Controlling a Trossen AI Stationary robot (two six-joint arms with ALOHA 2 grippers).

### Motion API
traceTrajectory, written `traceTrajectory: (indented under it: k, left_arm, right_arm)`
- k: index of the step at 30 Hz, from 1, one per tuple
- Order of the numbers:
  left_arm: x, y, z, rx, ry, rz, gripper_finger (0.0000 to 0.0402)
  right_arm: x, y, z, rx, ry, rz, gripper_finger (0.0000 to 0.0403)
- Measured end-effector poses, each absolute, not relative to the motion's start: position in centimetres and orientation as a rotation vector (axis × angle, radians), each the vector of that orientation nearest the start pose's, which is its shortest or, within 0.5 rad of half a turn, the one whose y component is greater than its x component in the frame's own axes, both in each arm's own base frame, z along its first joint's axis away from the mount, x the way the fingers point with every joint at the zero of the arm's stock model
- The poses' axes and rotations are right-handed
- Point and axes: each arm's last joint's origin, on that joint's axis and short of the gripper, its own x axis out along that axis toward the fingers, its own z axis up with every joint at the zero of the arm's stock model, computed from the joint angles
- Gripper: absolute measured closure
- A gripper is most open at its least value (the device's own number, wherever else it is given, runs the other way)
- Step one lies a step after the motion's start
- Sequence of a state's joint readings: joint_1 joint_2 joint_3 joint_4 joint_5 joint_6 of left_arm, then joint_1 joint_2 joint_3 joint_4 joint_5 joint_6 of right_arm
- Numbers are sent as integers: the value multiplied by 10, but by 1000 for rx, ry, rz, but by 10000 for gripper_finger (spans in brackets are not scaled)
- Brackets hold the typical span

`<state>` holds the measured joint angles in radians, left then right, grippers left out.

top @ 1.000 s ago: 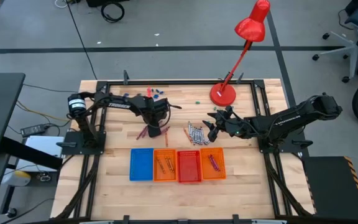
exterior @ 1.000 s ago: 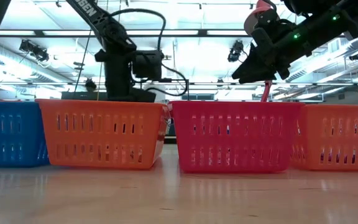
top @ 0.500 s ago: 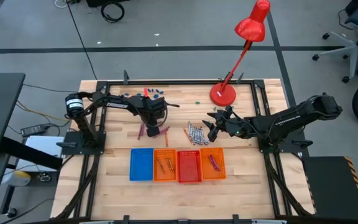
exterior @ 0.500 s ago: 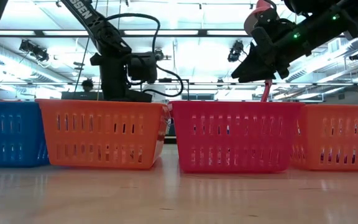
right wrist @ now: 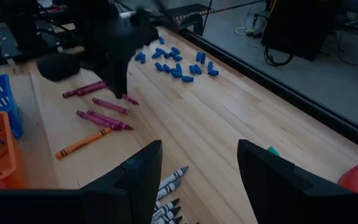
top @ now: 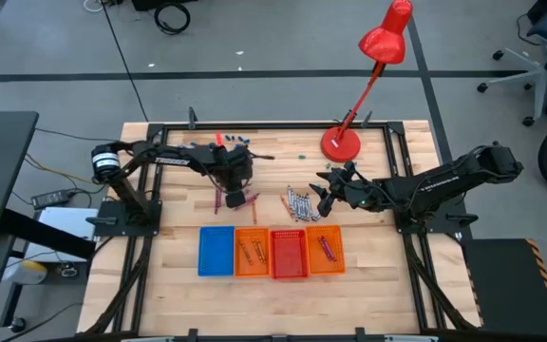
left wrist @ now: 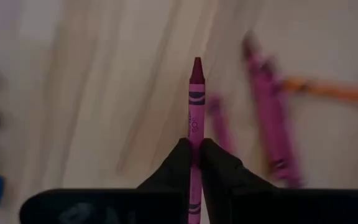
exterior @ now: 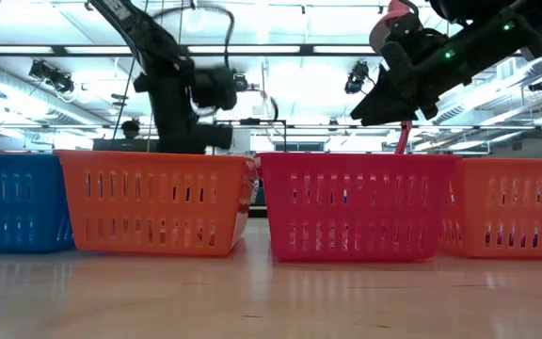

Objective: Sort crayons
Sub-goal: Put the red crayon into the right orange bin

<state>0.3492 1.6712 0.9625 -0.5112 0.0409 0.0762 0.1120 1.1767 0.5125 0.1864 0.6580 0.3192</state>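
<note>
crayons lie in loose groups on the wooden table (top: 174, 214): magenta-purple ones (right wrist: 101, 116) and one orange crayon (right wrist: 82, 143) near the left arm, and silvery grey crayons (top: 299, 203) just beside the right arm. more crayons rest inside the two orange trays (top: 251, 251) and (top: 325, 249) of the front row, which also has a blue tray (top: 216, 251) and a red tray (top: 288, 254). left gripper (left wrist: 194, 154) is clamped on a single magenta-purple crayon (left wrist: 195, 106), held above the table over the purple group. right gripper (right wrist: 197, 165) hovers with its fingers (right wrist: 138, 174) spread apart and nothing between them, by the grey crayons. stubby blue bits (right wrist: 179, 62) sit toward the far edge, and a red lamp (top: 364, 81) stands at the back.
</note>
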Motion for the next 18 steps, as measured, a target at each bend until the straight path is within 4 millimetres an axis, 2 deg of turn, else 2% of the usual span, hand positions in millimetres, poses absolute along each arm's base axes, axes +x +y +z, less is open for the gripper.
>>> traceTrajectory:
  k: [4, 9, 14, 18]
  left_arm:
    - [292, 99, 176, -189, 1092, 171, 375]
    - [307, 86, 189, -156, 924, 83, 375]
    - [328, 65, 200, -92, 733, -11, 375]
    - [341, 43, 207, 35, 612, -102, 374]
  right_arm:
    - [230, 8, 202, 124, 358, -601, 190]
    - [229, 8, 202, 124, 358, -602, 190]
    - [229, 7, 201, 104, 363, -634, 190]
    - [227, 6, 200, 90, 371, -675, 190]
